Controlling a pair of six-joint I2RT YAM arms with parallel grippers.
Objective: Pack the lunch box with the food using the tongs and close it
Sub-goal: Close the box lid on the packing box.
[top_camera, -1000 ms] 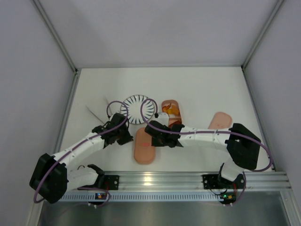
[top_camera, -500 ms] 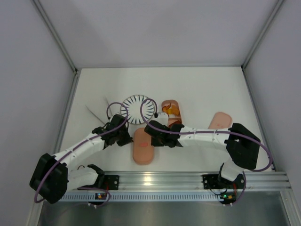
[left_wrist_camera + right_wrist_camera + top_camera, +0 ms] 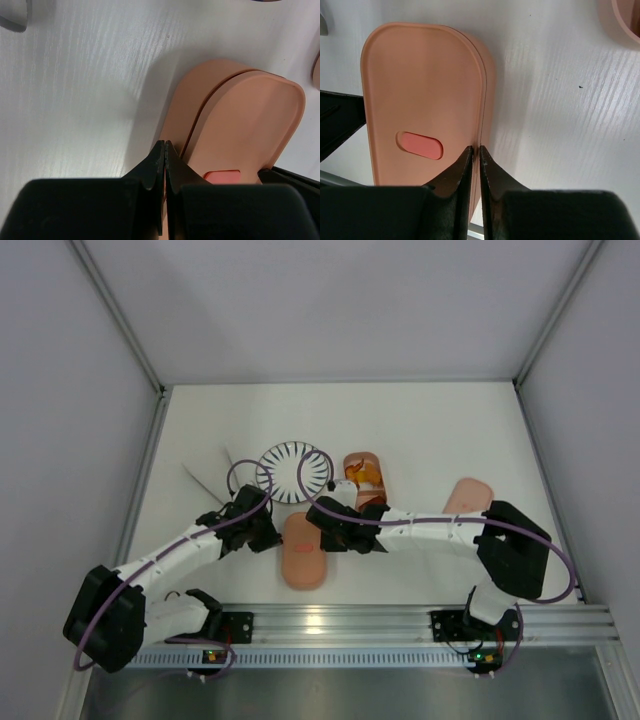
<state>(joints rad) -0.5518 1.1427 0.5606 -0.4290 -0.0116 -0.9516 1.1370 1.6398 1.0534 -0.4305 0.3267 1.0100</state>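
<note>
Across the white counter (image 3: 420, 430) the lunch box lies in parts. Nearest your arms' bases sits one tray with its lid (image 3: 304, 552) on top. The wrist views show that lid slightly off square, with a strip of the tray below showing along its edge.

Behind it, the open tray (image 3: 362, 454) holds the food (image 3: 362, 472), orange and yellow pieces, and has no cover yet. The second lid (image 3: 468, 495) lies well apart on the right. The striped plate (image 3: 285, 465) stands beside the open tray, and the tongs (image 3: 200, 483) lie unheld at the far left.

You are on the closing step for the near tray. Your left claw (image 3: 164, 150) is clenched on nothing, its tips set against the lid's left edge where it meets the tray. Your right claw (image 3: 476, 152) is drawn in to a thin slit, and the lid's right rim runs into that slit, so it looks to be nipping the rim.

Next, I judge, you need to nudge the lid square over the tray from both sides, then press it down evenly near the red mark (image 3: 419, 145).
</note>
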